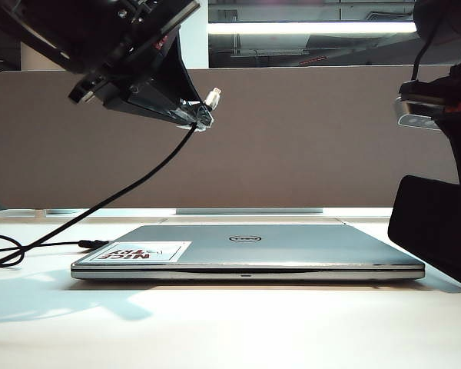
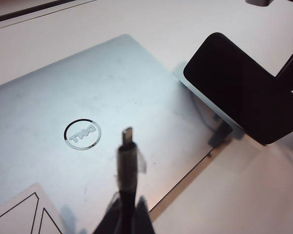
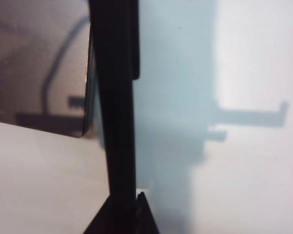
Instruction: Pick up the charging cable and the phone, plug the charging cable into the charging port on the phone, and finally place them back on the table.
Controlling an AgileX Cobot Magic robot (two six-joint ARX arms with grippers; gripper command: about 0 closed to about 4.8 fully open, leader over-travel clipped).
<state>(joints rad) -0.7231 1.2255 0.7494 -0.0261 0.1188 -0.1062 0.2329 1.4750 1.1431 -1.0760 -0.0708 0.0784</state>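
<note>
Both grippers' jaws are pinched on something. The left gripper (image 1: 196,115), raised at the upper left above the laptop (image 1: 246,250), clamps the charging cable (image 1: 100,206) just behind its silvery plug (image 2: 128,134), which sticks out free; the cord sags down to the table (image 1: 230,330). The right gripper (image 3: 132,204), at the right edge, grips the phone (image 2: 244,87) by its edge, holding it tilted in the air beside the laptop's corner, well apart from the plug.
</note>
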